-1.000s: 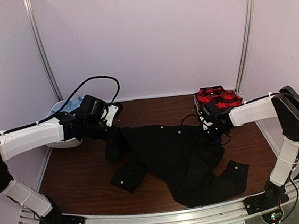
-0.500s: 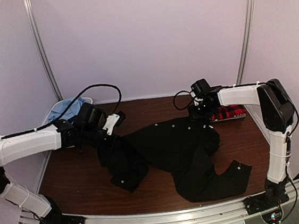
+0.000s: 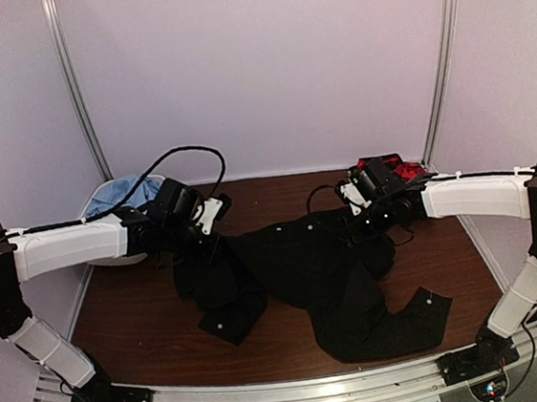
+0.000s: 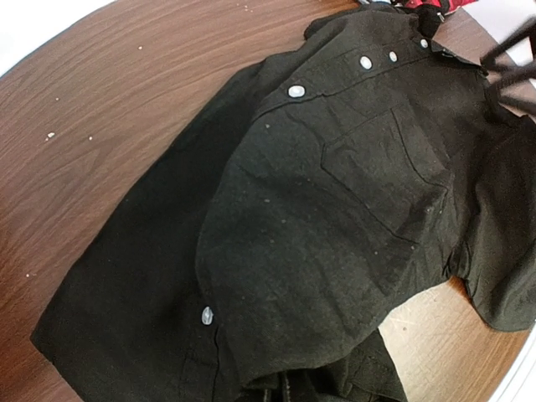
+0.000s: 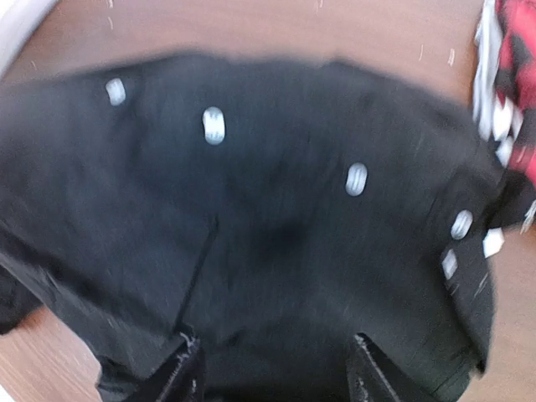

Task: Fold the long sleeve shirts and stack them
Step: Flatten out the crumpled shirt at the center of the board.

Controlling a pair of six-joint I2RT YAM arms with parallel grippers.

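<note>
The black long sleeve shirt [image 3: 305, 269] lies rumpled across the middle of the brown table, with its row of white buttons [image 4: 295, 90] showing. My left gripper [image 3: 202, 235] is shut on the black shirt's left part, and a fold of cloth hangs from it. In the left wrist view its fingers are buried in the bunched cloth [image 4: 285, 387]. My right gripper [image 3: 358, 222] hovers open over the shirt's buttoned edge [image 5: 213, 126], its fingertips [image 5: 189, 362] wide apart above black cloth. The red-and-black plaid shirt [image 3: 387, 165] lies folded at the back right. The light blue shirt [image 3: 125, 188] is at the back left.
A white bin [image 3: 109, 259] at the back left holds the blue shirt, partly behind my left arm. A black cable [image 3: 187, 154] loops above the left wrist. Metal posts [image 3: 74, 87] stand at the back corners. Bare wood [image 3: 132, 316] shows at the front left.
My right gripper rose toward the plaid shirt, then came back down over the black shirt's buttoned edge. My left gripper shifted slightly right and back, still holding cloth.
</note>
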